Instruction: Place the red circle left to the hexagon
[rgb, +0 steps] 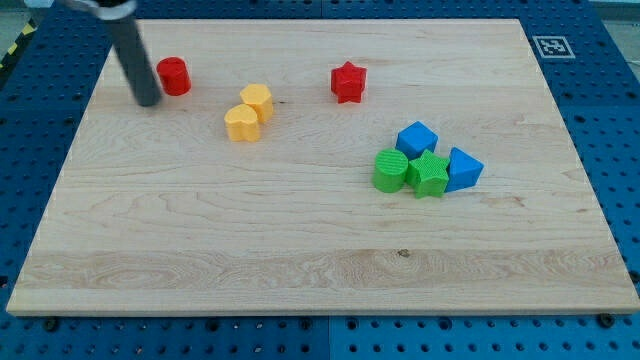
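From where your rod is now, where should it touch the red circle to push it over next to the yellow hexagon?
No grip is possible, only a push. My tip sits just to the view's left of the red circle, slightly lower. The yellow hexagon lies to the view's right and lower down. I would probably press the circle's upper-left side, centred on its round wall so it does not slip aside.

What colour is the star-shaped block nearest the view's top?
Red star, seen in the camera view.

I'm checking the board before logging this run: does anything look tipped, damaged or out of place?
Nothing stands out. The red circle sits flat just to the view's right of my tip. The two yellow blocks touch, the blue and green blocks huddle together, and the red star stands alone.
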